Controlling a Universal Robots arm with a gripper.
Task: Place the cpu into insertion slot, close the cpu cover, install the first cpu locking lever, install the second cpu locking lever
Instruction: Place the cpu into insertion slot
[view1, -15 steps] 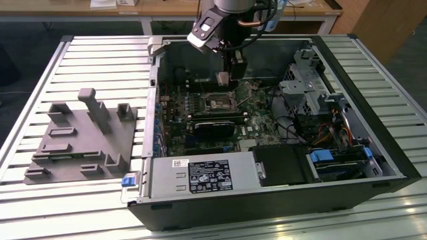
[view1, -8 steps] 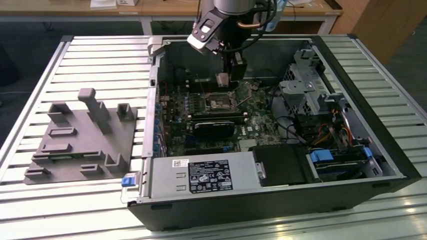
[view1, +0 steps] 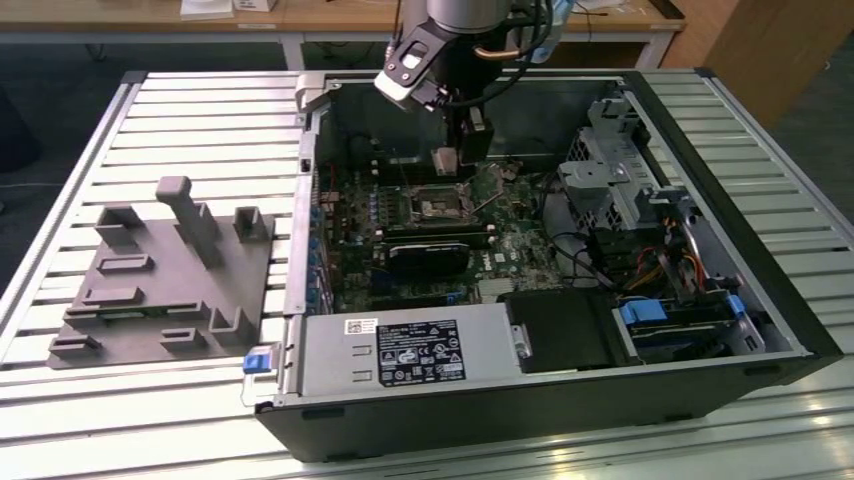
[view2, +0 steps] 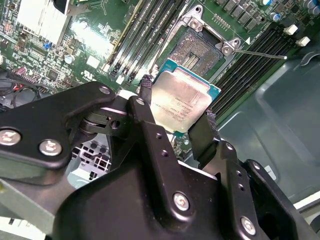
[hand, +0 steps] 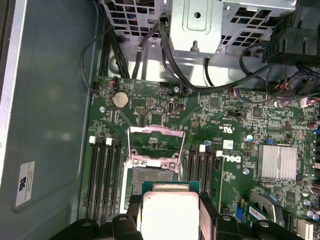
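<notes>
Grey plastic fixture (view1: 154, 275), count one, lies on the slatted table (view1: 200, 130) at 9 o'clock of the open computer case (view1: 561, 400) in the exterior view. Moving rightward, we find one green motherboard (view1: 521, 250) inside the case, carrying one insertion slot (view1: 438, 205). The single gripper (view1: 450, 160) hangs at 12 o'clock of that slot, close above the board.

In both wrist views the gripper is clenched on the cpu (view2: 182, 100), with one of its two fingers (view2: 150, 130) on each of two opposite edges. We count one chip, held clear of the board near the slot and not touching it. The slot is bare, its contacts exposed. One cpu cover (hand: 156, 131) stands swung up from one edge of the slot. One thin locking lever (view2: 260, 54) sticks out released beside the slot. We cannot tell where a second lever lies.

We judge the step in hand to be the first, placing the chip. The cover and lever steps are not yet done. Seating calls, in our judgement, for three conditions:
- The chip is held level.
- Its edges are square to the slot rim.
- The descent is straight, with no sliding across the contacts.
</notes>
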